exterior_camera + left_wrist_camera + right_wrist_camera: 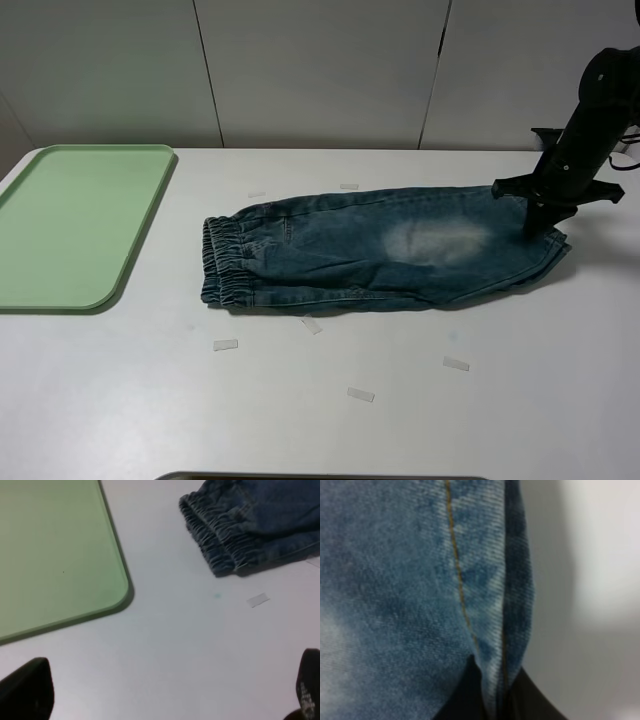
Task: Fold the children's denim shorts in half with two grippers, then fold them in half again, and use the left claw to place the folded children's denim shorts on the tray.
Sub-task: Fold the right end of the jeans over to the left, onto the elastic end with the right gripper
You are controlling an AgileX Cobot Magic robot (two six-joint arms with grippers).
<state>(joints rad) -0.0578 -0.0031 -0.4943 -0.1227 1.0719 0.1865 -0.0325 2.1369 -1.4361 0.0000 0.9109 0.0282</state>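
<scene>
denim shorts (395,580) hem pinched in right claw (492,697).

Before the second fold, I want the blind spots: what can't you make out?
Left gripper: absent from the exterior view; wrist view edge crops all but its fingertips.
Right gripper: fingertips too dark and small, exterior view; wrist view blurred.
Shorts: lower layer covered by the top layer.
Tray: cut by exterior view's left edge.
</scene>
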